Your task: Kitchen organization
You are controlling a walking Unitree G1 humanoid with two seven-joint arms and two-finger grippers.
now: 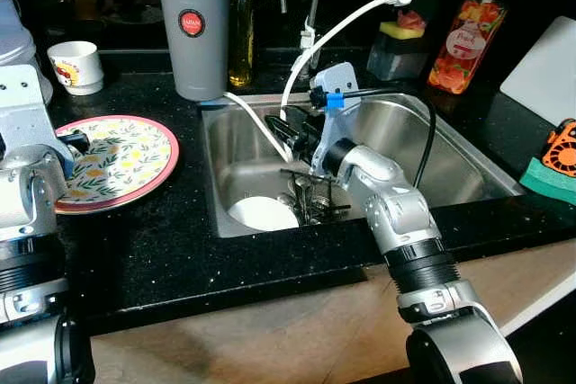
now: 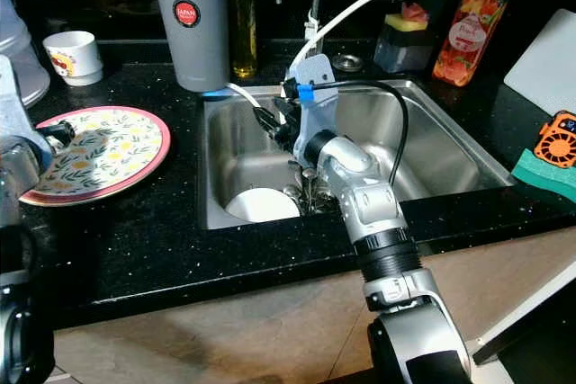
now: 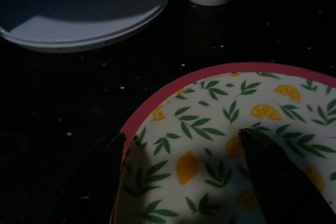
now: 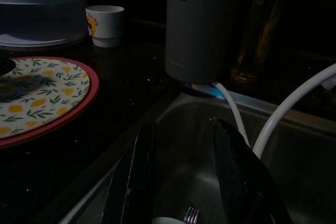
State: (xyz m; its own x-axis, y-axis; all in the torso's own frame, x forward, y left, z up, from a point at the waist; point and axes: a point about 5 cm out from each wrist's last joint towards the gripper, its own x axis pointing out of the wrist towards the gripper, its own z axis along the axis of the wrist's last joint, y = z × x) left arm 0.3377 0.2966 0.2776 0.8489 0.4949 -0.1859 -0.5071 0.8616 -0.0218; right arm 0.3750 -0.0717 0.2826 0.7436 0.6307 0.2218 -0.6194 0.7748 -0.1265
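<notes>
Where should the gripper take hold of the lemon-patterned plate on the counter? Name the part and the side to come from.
Take the lemon plate by its raised red rim, on the edge nearest the left gripper, coming in low from the robot's left. It lies flat on the black counter, so only the lip offers a pinch. The open fingers already straddle that edge; one would likely need to slip under it.

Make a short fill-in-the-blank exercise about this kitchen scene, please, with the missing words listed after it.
1. The right gripper hangs over the ____, jaws open.
2. The left gripper hovers with open jaws over the rim of the lemon-patterned ____.
3. The small white cup stands on the ____ counter.
4. A white bowl lies inside the sink beside some ____.

Missing words: sink; plate; black; cutlery
</notes>
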